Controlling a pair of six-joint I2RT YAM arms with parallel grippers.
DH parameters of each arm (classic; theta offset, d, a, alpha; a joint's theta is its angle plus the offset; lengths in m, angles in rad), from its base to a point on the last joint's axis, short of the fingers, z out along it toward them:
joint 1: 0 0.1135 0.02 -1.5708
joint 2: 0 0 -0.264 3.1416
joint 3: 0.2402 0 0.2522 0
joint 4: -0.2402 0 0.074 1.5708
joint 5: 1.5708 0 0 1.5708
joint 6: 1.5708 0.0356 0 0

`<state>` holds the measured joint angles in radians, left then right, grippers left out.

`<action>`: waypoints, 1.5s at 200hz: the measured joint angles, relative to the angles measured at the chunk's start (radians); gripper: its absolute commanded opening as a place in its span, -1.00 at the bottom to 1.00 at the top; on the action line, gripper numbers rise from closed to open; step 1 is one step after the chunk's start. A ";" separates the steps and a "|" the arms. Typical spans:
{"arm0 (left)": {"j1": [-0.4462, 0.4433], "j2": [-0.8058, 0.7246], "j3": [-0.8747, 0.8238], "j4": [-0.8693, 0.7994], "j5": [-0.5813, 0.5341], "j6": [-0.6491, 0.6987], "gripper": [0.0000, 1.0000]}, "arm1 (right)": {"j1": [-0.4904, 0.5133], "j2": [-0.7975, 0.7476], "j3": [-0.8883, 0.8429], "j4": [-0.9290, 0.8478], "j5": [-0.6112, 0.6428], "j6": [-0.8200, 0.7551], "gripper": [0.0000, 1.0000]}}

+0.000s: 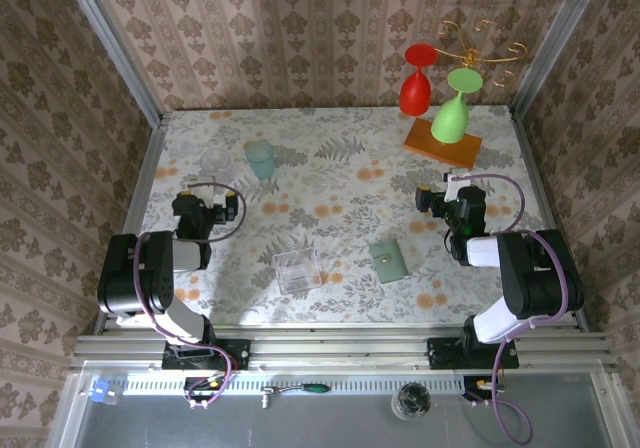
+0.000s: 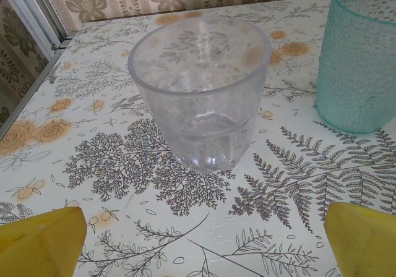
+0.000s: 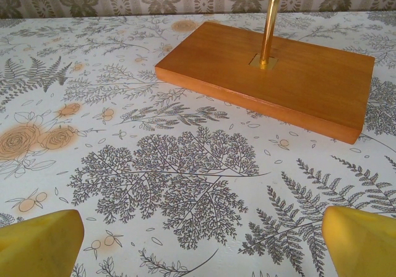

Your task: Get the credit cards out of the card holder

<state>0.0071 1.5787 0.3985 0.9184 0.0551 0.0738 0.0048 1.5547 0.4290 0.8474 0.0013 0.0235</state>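
Observation:
The card holder (image 1: 389, 261), a small flat grey-green wallet, lies folded shut on the flowered table, right of centre near the front. The credit cards are hidden. My left gripper (image 1: 208, 196) hangs low over the table's left side, far from the wallet. In the left wrist view it (image 2: 204, 240) is open, its yellow fingertips (image 2: 43, 243) wide apart with only tablecloth between them. My right gripper (image 1: 445, 190) is behind and to the right of the wallet. It (image 3: 204, 243) is also open and holds nothing.
A clear square box (image 1: 298, 269) stands left of the wallet. A clear cup (image 2: 199, 91) and a teal cup (image 2: 359, 54) stand just ahead of the left gripper. A wooden base (image 3: 272, 73) with a gold rack holds a red glass (image 1: 416, 86) and a green glass (image 1: 452, 113) at the back right.

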 measured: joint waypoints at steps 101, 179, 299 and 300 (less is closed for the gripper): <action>-0.011 -0.065 -0.048 0.004 -0.072 -0.007 1.00 | 0.003 -0.053 -0.005 -0.061 0.000 -0.001 1.00; -0.111 -0.260 0.022 -0.245 -0.286 -0.015 1.00 | 0.025 -0.211 0.072 -0.320 -0.001 -0.001 0.96; -0.144 -0.452 0.401 -1.061 -0.150 -0.264 1.00 | 0.304 -0.271 0.322 -0.890 -0.091 0.256 0.58; -0.142 -0.454 0.407 -1.072 -0.145 -0.266 1.00 | 0.306 -0.271 0.323 -0.894 -0.092 0.259 0.58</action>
<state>-0.1349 1.1244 0.8059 -0.1535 -0.0895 -0.1917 0.3107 1.2835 0.7517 -0.0463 -0.0910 0.2825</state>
